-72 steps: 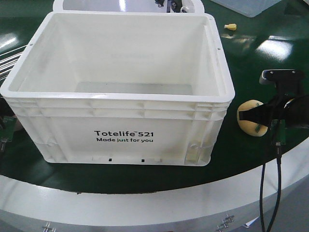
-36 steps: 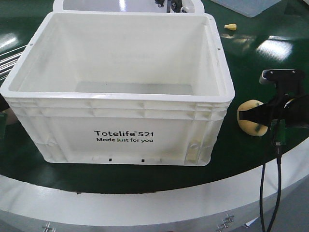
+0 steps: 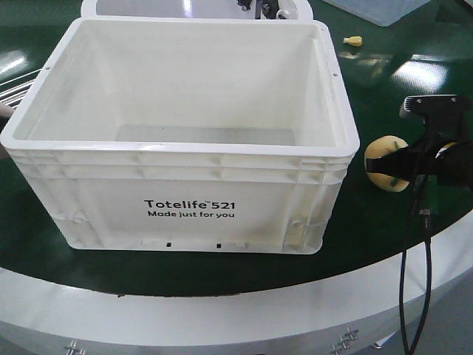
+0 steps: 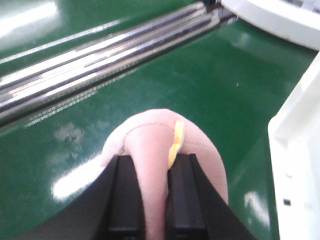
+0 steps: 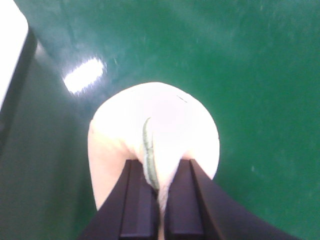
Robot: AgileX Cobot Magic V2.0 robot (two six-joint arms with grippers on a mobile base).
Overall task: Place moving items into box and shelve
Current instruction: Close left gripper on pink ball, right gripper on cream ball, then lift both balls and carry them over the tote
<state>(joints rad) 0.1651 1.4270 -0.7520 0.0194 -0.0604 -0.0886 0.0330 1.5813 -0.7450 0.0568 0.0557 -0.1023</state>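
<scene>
The white box (image 3: 185,126), printed "Totelife 521", stands open and empty in the middle of the green table. To its right my right gripper (image 3: 403,166) is shut on a pale yellow soft round item (image 3: 380,157), held just above the table. The right wrist view shows that item (image 5: 165,107), with a green seam, squeezed in the gripper (image 5: 159,165). In the left wrist view my left gripper (image 4: 154,160) is shut on a pink soft item (image 4: 145,130) with a yellow seam, left of the box's corner (image 4: 300,150). A sliver of pink (image 3: 4,109) shows at the front view's left edge.
Metal rails (image 4: 100,55) run across the table left of the box. A small yellow piece (image 3: 355,41) lies behind the box to the right, near a pale bin (image 3: 377,9). A white rim (image 3: 96,6) sits behind the box. The table's curved grey edge (image 3: 222,310) runs along the front.
My right gripper has risen slightly and shifted right with the pale yellow item. My left arm has gone up out of the front view's lower left edge.
</scene>
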